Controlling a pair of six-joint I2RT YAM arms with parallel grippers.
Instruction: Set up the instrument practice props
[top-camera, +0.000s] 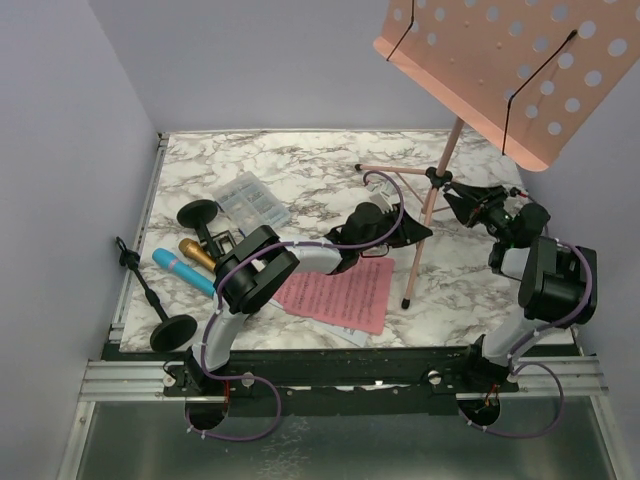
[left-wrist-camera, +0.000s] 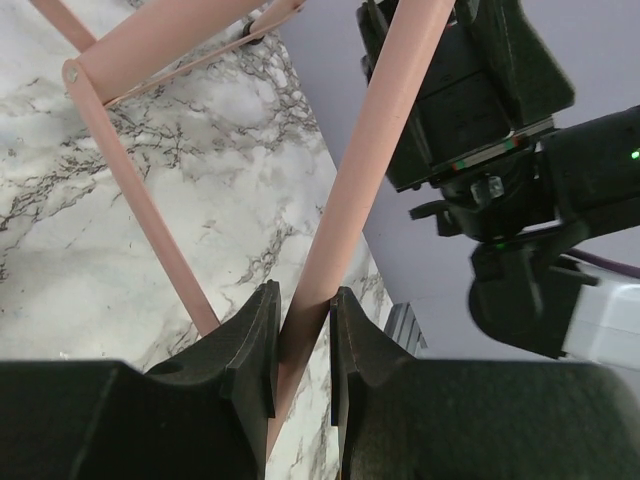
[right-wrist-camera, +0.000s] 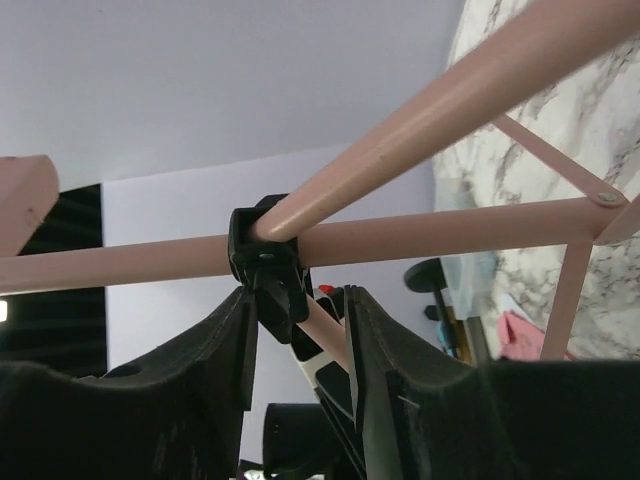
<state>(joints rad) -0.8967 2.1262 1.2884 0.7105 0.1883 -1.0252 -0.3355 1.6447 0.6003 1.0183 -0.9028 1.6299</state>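
Left wrist: left pincer (left-wrist-camera: 303, 300) clamped on one leg (left-wrist-camera: 372, 150) of music rack (top-camera: 500, 70), toward desk (top-camera: 300, 170) right edge; right pincer (right-wrist-camera: 298, 300) half-open astride rack's black collar (right-wrist-camera: 262, 255), can't tell if gripping

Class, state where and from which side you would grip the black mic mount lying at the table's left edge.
Take the mic mount by its thin stem, midway, from straight above, jaws across it: it lies flat; its round base looks too wide.
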